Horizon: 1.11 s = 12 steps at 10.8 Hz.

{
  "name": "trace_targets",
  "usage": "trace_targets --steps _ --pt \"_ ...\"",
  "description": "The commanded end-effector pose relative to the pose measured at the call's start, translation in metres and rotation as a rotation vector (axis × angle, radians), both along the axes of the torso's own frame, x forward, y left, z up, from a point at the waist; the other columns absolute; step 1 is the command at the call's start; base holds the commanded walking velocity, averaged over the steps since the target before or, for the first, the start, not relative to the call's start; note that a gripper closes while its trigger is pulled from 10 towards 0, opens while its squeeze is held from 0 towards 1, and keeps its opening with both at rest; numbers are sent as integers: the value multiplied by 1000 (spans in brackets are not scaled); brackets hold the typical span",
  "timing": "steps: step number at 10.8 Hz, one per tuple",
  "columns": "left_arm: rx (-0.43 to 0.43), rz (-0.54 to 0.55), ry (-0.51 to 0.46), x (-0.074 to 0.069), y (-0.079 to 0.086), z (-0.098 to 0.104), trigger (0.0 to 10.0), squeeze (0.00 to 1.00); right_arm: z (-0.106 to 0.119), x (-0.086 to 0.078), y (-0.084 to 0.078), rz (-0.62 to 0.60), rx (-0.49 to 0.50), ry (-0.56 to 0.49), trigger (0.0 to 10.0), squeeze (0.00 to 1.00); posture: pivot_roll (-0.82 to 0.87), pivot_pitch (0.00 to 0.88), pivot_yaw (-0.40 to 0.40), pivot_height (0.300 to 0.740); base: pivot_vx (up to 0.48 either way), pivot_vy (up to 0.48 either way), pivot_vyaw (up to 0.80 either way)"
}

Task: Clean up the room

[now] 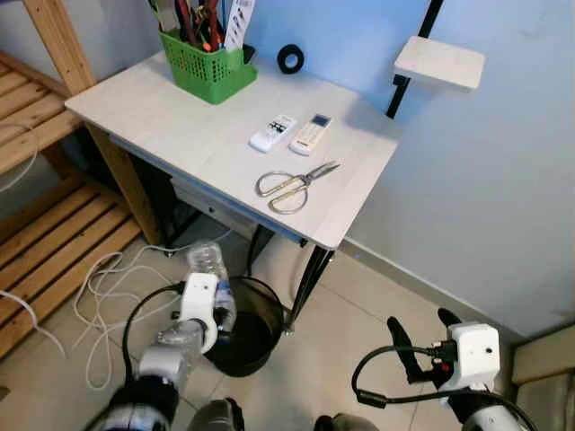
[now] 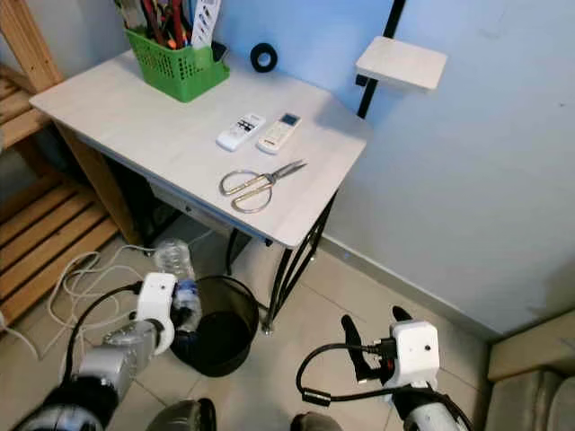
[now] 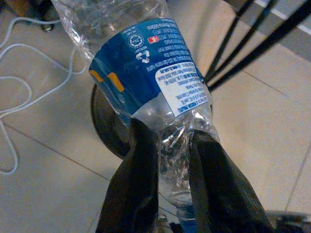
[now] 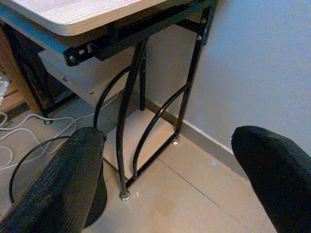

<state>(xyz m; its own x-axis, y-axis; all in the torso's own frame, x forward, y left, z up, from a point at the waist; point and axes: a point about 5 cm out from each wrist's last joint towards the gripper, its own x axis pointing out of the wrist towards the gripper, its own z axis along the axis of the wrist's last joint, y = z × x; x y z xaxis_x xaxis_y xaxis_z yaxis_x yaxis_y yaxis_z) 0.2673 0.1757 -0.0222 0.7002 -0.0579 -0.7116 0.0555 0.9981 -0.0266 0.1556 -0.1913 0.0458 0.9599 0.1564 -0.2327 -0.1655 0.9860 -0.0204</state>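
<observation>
A crushed clear plastic bottle (image 1: 209, 269) with a blue label (image 3: 148, 63) is pinched in my left gripper (image 3: 172, 145), whose black fingers (image 3: 133, 184) are shut on its lower end. The bottle hangs just over the left rim of a black round bin (image 1: 247, 337) standing on the tiled floor under the table. My right gripper (image 1: 422, 337) hovers low at the right, open and holding nothing; its fingertips (image 4: 73, 179) frame the table's black legs (image 4: 129, 131).
A pale wooden table (image 1: 180, 117) carries a green basket of tools (image 1: 208, 63), two remotes (image 1: 289, 133), scissors (image 1: 292, 184) and a tape roll (image 1: 289, 58). White cables (image 1: 99, 296) lie on the floor at left beside wooden slats (image 1: 54, 242). A blue wall (image 1: 485, 180) closes the right.
</observation>
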Motion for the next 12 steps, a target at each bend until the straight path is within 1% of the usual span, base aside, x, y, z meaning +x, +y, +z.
trace_targets --steps 1,3,6,7,8,9,12 --pt "3 23 -25 4 4 1 10000 0 2 -3 -5 -10 -10 4 10000 24 -75 148 -50 740 0 0 0" --pt "29 40 -15 2 6 -4 10000 0 2 -5 -2 -11 -3 11 10000 24 -82 148 -49 740 0 0 0" --pt "9 59 -42 6 6 -4 10000 0 5 -7 1 -7 17 4 10000 24 -89 155 -43 740 0 0 0" --pt "12 65 -46 7 6 -3 10000 761 5 -7 1 -7 17 5 10000 20 -91 156 -43 740 0 0 0" --pt "-8 74 -55 9 5 -2 10000 1000 5 -8 1 -8 17 5 10000 20 -92 156 -42 740 0 0 0" --pt "-28 65 -68 11 3 -1 10000 1000 5 -9 1 -11 18 8 10000 24 -94 159 -41 740 0 0 0" --pt "-32 71 -68 11 3 -1 10000 1000 5 -11 2 -12 21 13 10000 24 -93 162 -40 740 0 0 0"
